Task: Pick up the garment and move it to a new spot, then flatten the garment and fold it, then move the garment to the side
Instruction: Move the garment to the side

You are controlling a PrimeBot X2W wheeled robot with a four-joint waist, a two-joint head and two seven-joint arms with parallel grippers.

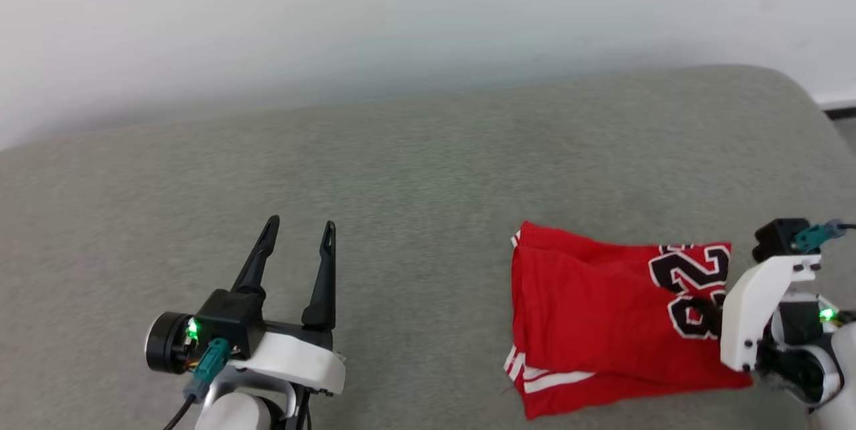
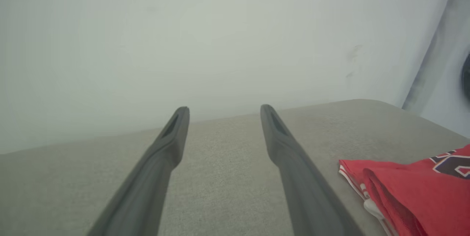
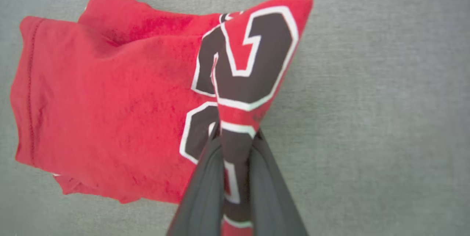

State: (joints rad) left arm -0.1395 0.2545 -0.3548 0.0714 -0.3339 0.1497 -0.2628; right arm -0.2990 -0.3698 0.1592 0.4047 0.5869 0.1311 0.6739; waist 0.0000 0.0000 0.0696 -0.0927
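Kid: Where is the shirt?
Me: The folded red T-shirt (image 1: 602, 323) lies flat on the right part of the grey cushion (image 1: 401, 169). Its long side runs left to right in front of me.
Kid: Which claw is nearer?
Me: My right claw (image 3: 237, 137). It pinches the shirt's right edge, at the big black number (image 3: 253, 63) with the white outline. The cloth pokes up in a little peak there.
Kid: And the other one?
Me: My left claw (image 1: 299, 223) is spread wide with nothing in it, over bare cushion, well apart from the shirt's left end.
Kid: How does it feel?
Me: Soft and floppy, I think, and the cushion looks fuzzy. The folding looks done, so next comes moving it sideways. Pulling by one edge might tug the layers loose.
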